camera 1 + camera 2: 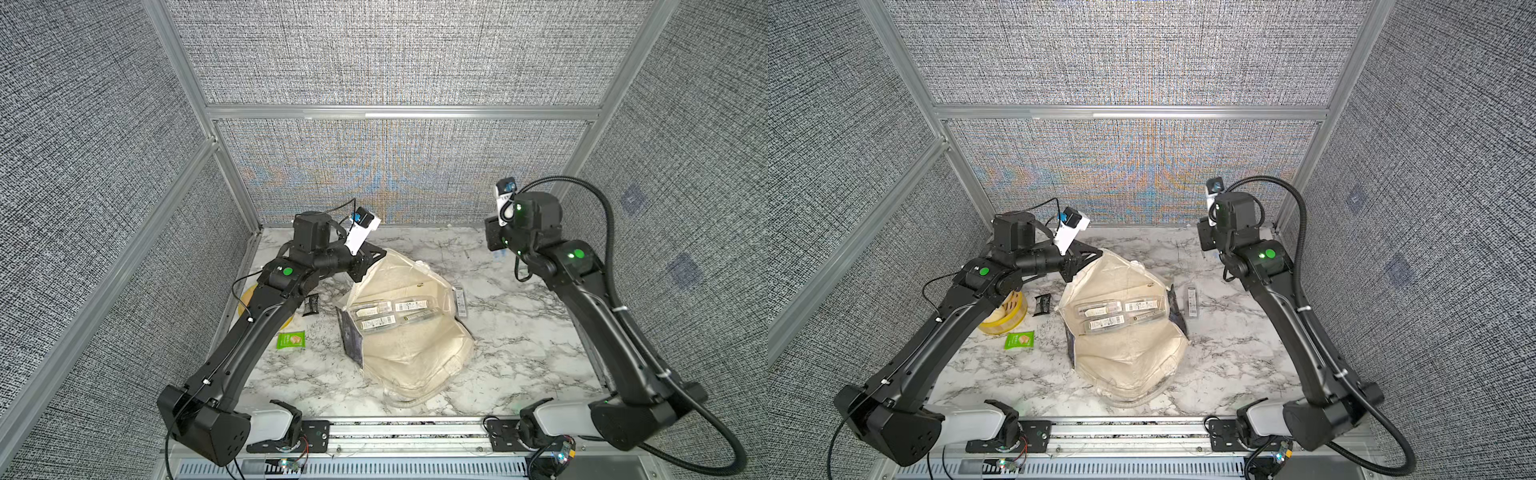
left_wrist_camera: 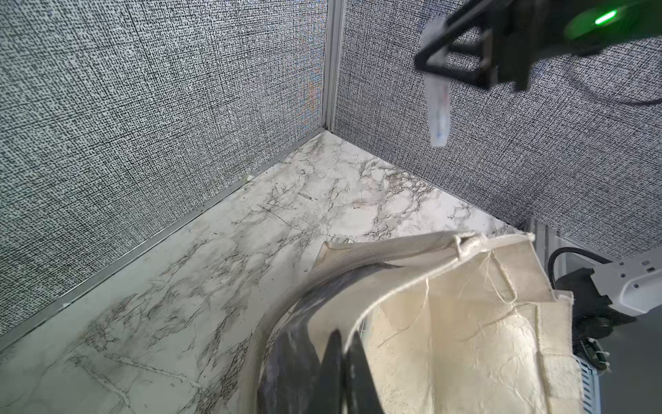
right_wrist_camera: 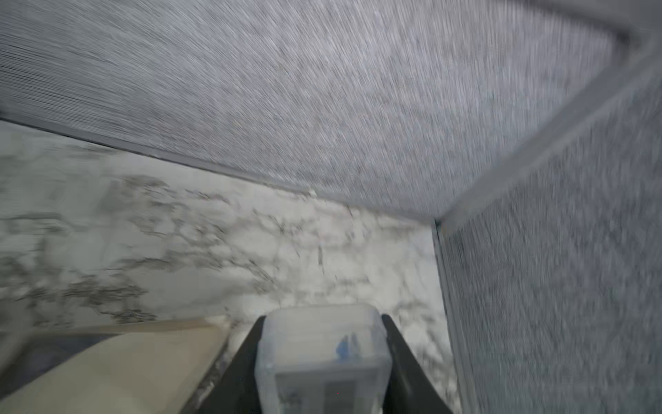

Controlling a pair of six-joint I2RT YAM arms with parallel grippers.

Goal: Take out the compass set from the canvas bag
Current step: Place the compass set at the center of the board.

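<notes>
Top views: canvas bag [image 1: 409, 345] lay slumped mid-frame on the bench [image 1: 519, 332]. It was open, with the cream inside showing and a dark printed panel along its left edge. Several clear packs [image 1: 390, 313] lay inside it, in the upper half. Left claw [image 1: 363, 268] was at the bag's upper-left rim, touching it. Right claw [image 1: 494, 237] was raised at upper right, well apart from the bag. It was mostly hidden behind its own wrist, so its grip couldn't be read from here. A single pack [image 1: 458, 300] lay on the bench just beside the bag's right edge. Left of the bag were a black packet [image 1: 1042, 304], a green packet [image 1: 1019, 340] and a yellow roll [image 1: 1003, 318], the roll partly under the left arm.

Left wrist: left claw [image 2: 343, 340] was pinched narrow on the bag rim [image 2: 447, 322]. Right claw [image 2: 430, 61] showed against the wall, holding the compass set [image 2: 439, 107], a clear case sticking out past its fingers.

Right wrist: blurred. Right claw [image 3: 324, 319] had its jaws partway apart, clamped on both sides of the clear case [image 3: 322, 358]. The case had something blue inside. A corner of the bag [image 3: 125, 365] was in view beside it.
</notes>
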